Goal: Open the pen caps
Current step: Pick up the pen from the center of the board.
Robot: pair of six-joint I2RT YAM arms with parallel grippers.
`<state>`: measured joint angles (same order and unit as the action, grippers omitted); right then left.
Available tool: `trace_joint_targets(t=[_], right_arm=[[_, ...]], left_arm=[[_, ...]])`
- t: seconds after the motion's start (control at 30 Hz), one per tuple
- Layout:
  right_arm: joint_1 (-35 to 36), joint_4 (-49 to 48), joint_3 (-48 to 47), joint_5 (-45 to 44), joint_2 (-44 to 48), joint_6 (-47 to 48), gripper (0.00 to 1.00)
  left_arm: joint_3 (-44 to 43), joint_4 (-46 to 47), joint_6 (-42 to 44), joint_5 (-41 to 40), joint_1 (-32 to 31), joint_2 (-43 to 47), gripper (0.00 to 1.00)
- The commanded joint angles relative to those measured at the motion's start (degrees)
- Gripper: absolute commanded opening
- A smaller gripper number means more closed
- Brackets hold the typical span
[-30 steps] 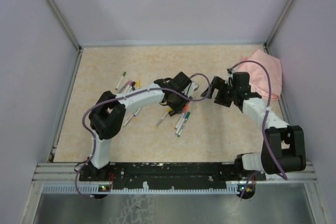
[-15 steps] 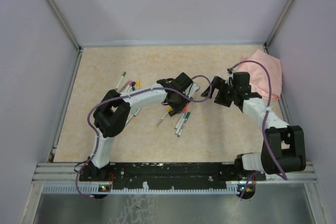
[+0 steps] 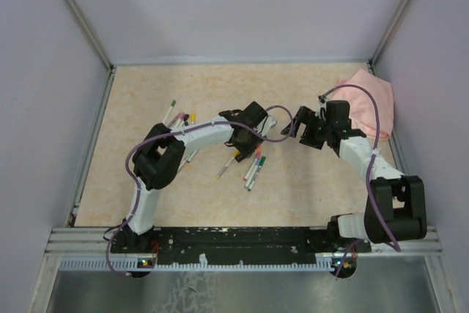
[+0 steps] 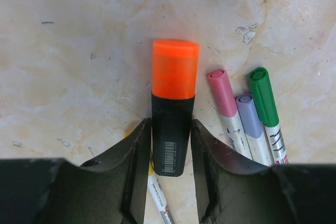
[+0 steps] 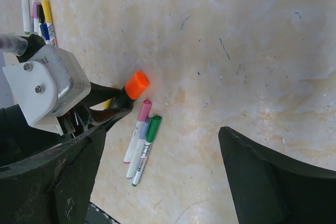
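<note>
My left gripper [image 4: 169,125] is shut on the black barrel [image 4: 172,135] of a thick marker. Its orange pen cap [image 4: 176,69] sticks out ahead of the fingertips, still on the marker and down at the table. In the right wrist view that orange cap [image 5: 136,84] points toward my right gripper [image 5: 163,145], which is wide open and holds nothing. From above, the left gripper [image 3: 265,124] and the right gripper [image 3: 297,125] face each other a short gap apart. Pink [image 4: 220,85], purple [image 4: 247,109] and green [image 4: 261,92] capped pens lie beside the held marker.
A yellow-ended pen [image 4: 156,190] lies on the table under the held marker. More capped pens [image 3: 253,168] are scattered at the left [image 3: 178,118] and beneath the left wrist. A pink cloth [image 3: 372,100] sits by the right wall. Grey walls enclose the table.
The left arm's elbow has shifted a little to the right, and its wrist has barely moved. The right arm has stayed where it was.
</note>
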<state>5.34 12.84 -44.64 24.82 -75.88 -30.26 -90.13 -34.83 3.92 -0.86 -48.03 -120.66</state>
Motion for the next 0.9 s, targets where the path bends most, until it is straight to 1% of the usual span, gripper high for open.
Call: trace_joint_targets(t=[0.0,0.1,0.33,0.5,0.57,0.63,0.7,0.87], right_arm=[[-0.66,-2.20,-0.52,1.01,1.16,-0.41,0.89],[-0.77,-2.34,-0.53,1.19,1.08,-0.41,0.89],[-0.95,-3.15,-0.86,2.43,1.08,-0.37,0.87],[-0.95,-5.16,-1.44,5.00,1.07,0.02,0.83],[-0.94,-6.46,-1.94,6.41,1.08,0.37,0.80],[-0.95,-7.77,-2.68,8.05,1.00,0.83,0.77],[-0.95,-8.88,-4.04,9.94,0.78,1.76,0.73],[-0.43,-14.23,-6.97,16.66,-0.48,1.86,0.69]], left_arm=[[0.94,1.46,0.79,-0.15,0.44,-0.98,0.40],[0.93,2.01,0.86,-0.57,0.70,-1.13,0.36],[0.28,4.30,0.69,0.17,2.22,0.30,0.22],[0.08,7.62,-1.67,5.42,5.05,4.15,0.17],[0.21,8.86,-3.26,9.21,6.75,5.91,0.16],[0.90,10.35,-5.13,14.85,8.91,7.63,0.15],[1.93,11.97,-7.02,21.29,11.39,9.20,0.14],[6.20,17.65,-13.21,39.25,18.42,12.87,0.13]])
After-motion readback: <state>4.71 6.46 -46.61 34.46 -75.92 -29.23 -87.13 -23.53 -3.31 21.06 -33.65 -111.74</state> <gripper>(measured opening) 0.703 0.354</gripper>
